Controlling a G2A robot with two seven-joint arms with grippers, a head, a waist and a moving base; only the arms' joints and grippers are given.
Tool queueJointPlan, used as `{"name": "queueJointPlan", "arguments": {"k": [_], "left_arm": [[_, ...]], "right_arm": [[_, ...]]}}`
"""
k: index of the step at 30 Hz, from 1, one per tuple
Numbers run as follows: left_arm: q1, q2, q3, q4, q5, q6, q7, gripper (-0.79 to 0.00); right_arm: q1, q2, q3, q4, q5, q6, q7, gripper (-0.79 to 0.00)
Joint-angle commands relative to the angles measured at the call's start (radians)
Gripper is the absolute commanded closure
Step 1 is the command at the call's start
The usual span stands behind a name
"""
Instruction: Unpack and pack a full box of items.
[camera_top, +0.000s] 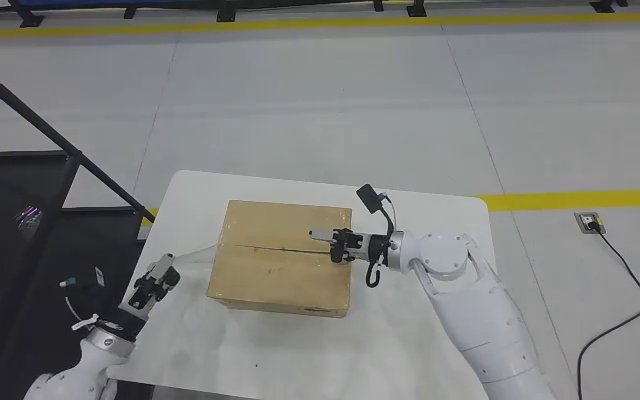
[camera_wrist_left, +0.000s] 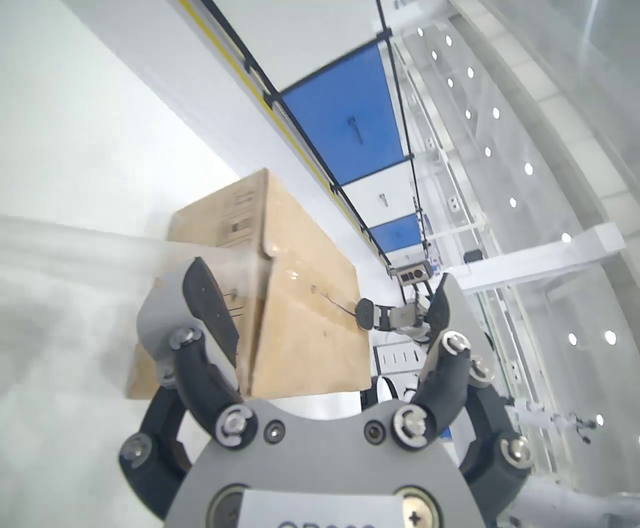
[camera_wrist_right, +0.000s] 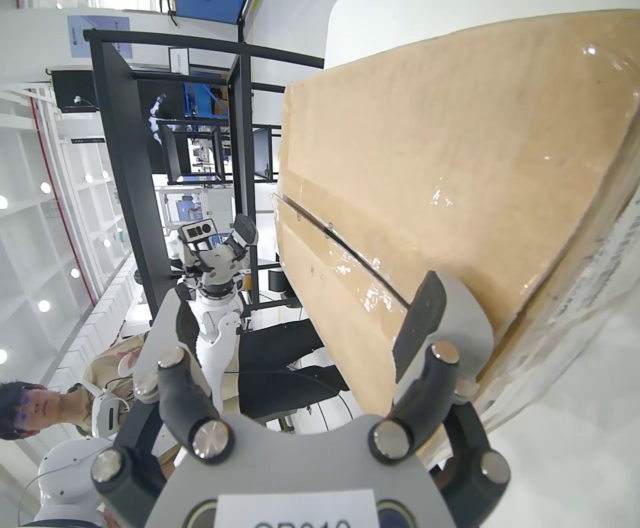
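Top view, nearest first. At the near left edge of the white table (camera_top: 420, 330), the left gripper (camera_top: 155, 280), jaws spread wide, gripping nothing. Aimed at the box (camera_top: 280, 265) yet well apart from it. Between the two, a pale see-through strip (camera_top: 195, 255) running off the box's left side, perhaps loose tape; smeared to a blur in the left wrist view, so hard to name. Next, mid-table, the cardboard box itself: closed, flaps meeting along a taped seam (camera_top: 270, 247), glossy clear tape over it. Contents hidden under the flaps. Low over the right end of that seam, the right gripper (camera_top: 330, 240), jaws likewise apart and empty, one finger (camera_wrist_right: 430, 315) in line with the seam and covering its end from above. Farther off, left of the table, a black frame (camera_top: 40, 130), cut off by the picture's edge. Off to the right, a yellow floor line (camera_top: 560, 200), with a floor socket (camera_top: 588, 222) just this side of it. Farthest of all, a second yellow stripe (camera_top: 300, 22) across the pale floor.
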Motion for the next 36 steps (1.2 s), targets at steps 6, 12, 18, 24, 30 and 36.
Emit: {"name": "queueJointPlan", "arguments": {"k": [6, 12, 18, 24, 30, 36], "left_arm": [[-0.001, 0.0, 0.001, 0.0, 0.003, 0.0, -0.002, -0.785], [-0.051, -0.016, 0.052, 0.117, -0.172, 0.107, 0.009, -0.785], [-0.163, -0.045, 0.158, 0.279, -0.323, 0.088, 0.005, -0.785], [-0.314, -0.076, 0.246, 0.422, -0.463, 0.089, -0.019, -0.785], [-0.474, -0.108, 0.338, 0.575, -0.493, 0.098, -0.017, -0.785], [-0.51, -0.122, 0.342, 0.607, -0.475, -0.022, -0.005, -0.785]], "right_arm": [[0.0, 0.0, 0.0, 0.0, 0.0, 0.0, 0.0, -0.785], [0.0, 0.0, 0.0, 0.0, 0.0, 0.0, 0.0, -0.785], [0.0, 0.0, 0.0, 0.0, 0.0, 0.0, 0.0, -0.785], [0.0, 0.0, 0.0, 0.0, 0.0, 0.0, 0.0, -0.785], [0.0, 0.0, 0.0, 0.0, 0.0, 0.0, 0.0, -0.785], [0.0, 0.0, 0.0, 0.0, 0.0, 0.0, 0.0, -0.785]]}}
